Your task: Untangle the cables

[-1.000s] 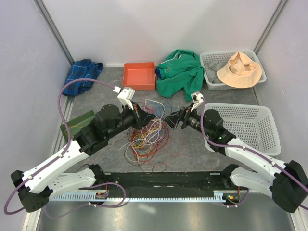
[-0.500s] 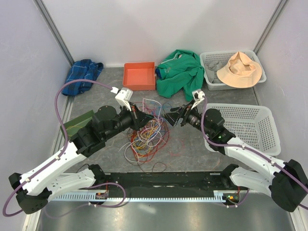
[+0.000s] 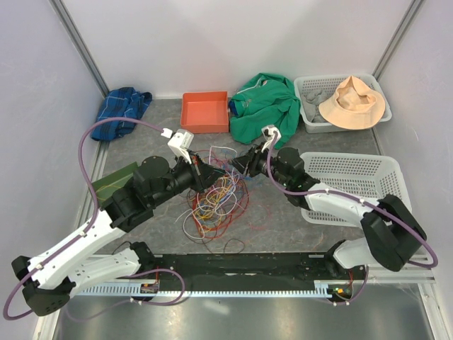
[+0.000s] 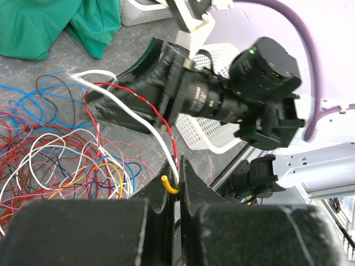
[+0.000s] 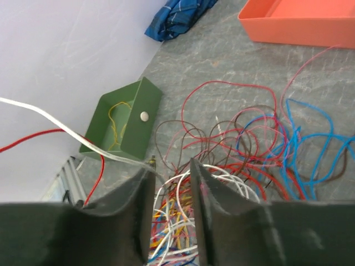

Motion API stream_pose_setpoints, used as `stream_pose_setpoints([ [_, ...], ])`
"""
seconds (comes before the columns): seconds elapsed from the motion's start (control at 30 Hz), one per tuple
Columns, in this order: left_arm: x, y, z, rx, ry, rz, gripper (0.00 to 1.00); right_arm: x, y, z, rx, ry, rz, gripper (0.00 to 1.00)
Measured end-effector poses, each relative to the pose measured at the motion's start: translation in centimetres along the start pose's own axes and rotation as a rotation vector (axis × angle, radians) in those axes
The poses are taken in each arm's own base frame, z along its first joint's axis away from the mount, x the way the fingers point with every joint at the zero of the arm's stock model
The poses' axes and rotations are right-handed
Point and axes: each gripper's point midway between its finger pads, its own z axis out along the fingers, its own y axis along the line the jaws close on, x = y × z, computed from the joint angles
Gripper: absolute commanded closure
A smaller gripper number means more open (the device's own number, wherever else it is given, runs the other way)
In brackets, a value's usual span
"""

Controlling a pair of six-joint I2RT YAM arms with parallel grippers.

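1. The left gripper [image 4: 177,166] has its fingers [image 4: 195,191] pressed together on a white cable [image 4: 133,116] and a red cable [image 4: 159,114].
2. Both strands reach the blurred right gripper [image 4: 113,104].
3. Tangled cables [image 4: 61,166] lie on the grey table [image 4: 130,47].
4. A green cloth [image 4: 50,25] lies at the back.

No readable text, labels, numbers (all three views).

My left gripper [image 4: 176,173] pinches a white cable [image 4: 125,108], a red cable [image 4: 161,116] and a yellow cable [image 4: 166,185] by its hooked end. The white one stretches through the air to the fingertips of my right gripper [image 5: 169,183], with the red alongside. The other cables [image 3: 216,198] lie in a loose, many-coloured tangle beneath both grippers.
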Motion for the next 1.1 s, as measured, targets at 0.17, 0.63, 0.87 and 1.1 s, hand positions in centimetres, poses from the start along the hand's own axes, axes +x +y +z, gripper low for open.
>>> stream_pose_setpoints([
  [0.17, 0.0, 0.0, -0.2, 0.003, -0.005, 0.0, 0.98, -1.1, 0.7, 0.5, -0.022, -0.037, 0.008, 1.0],
  [0.63, 0.6, 6.3, -1.6, -0.307, -0.064, -0.03, 0.0, -21.3, 11.3, -9.1, 0.061, -0.385, -0.18, 1.0],
  [0.87, 1.4, 8.7, -1.8, -0.396, -0.088, -0.02, 0.02, -26.2, 13.2, -13.3, 0.164, -0.444, -0.223, 1.0],
  [1.1, 1.4, 8.6, -0.9, -0.331, -0.168, -0.033, 0.0, -32.0, 17.3, -16.9, 0.158, -0.535, -0.246, 1.0],
])
